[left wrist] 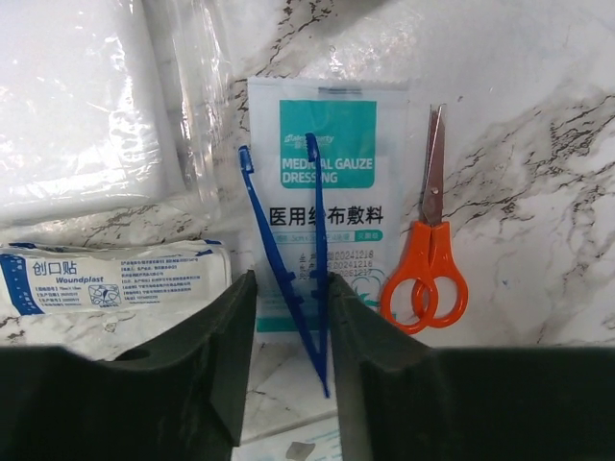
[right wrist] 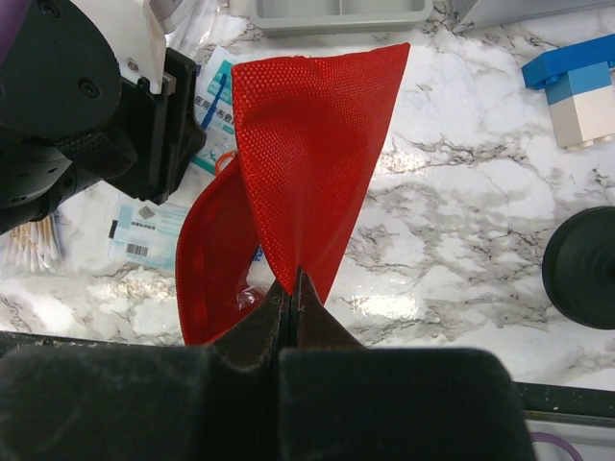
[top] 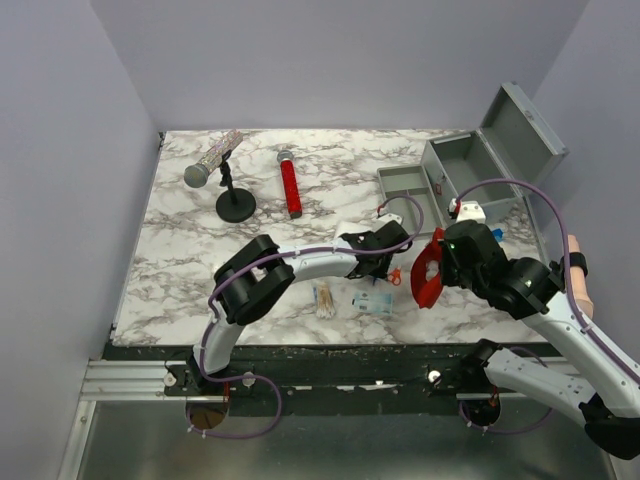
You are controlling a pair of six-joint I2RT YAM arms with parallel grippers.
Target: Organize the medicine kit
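Grey metal medicine kit (top: 468, 168), lid raised, stood at upper right of the top view, its grey divided tray (top: 405, 186) just left of it. The right gripper (right wrist: 292, 288) was clenched on a red mesh pouch (right wrist: 307, 144). The left gripper (left wrist: 293, 288) straddled blue plastic tweezers (left wrist: 315, 211) lying on a gauze dressing packet (left wrist: 327, 144); whether it grasped them could not be told.

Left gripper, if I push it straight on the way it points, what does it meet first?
Most likely the blue tweezers, lying on the gauze packet straight ahead of the left gripper; then the packet itself. Depth is unclear.
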